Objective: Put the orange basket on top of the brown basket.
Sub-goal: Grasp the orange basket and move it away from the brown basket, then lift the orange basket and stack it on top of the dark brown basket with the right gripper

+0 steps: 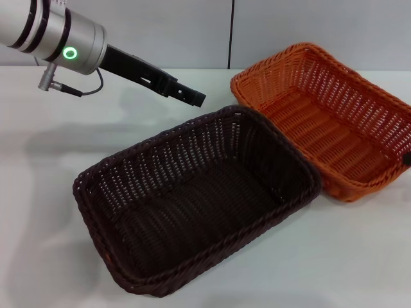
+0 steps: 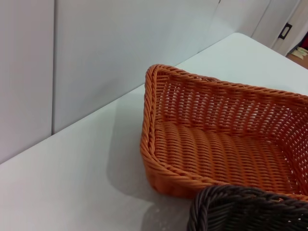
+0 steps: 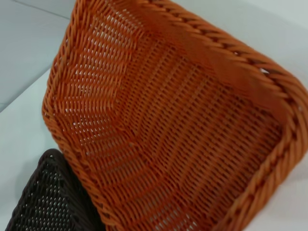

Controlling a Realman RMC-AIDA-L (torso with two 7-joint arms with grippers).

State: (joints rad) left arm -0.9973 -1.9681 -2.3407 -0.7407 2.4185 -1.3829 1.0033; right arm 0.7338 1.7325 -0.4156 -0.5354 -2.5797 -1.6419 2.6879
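The orange basket (image 1: 324, 119) sits at the right of the white table, its near left side against the brown basket (image 1: 199, 205), which lies in the middle foreground. My left gripper (image 1: 192, 96) hovers above the table behind the brown basket, left of the orange basket and apart from both. A small dark part of my right gripper (image 1: 407, 158) shows at the orange basket's right rim. The left wrist view shows the orange basket (image 2: 216, 144) with a corner of the brown basket (image 2: 250, 209). The right wrist view looks closely into the orange basket (image 3: 183, 130), with the brown basket (image 3: 43, 197) beside it.
The white table (image 1: 51, 147) stretches to the left and front of the baskets. A grey wall (image 1: 192, 32) stands along the table's far edge, close behind the orange basket.
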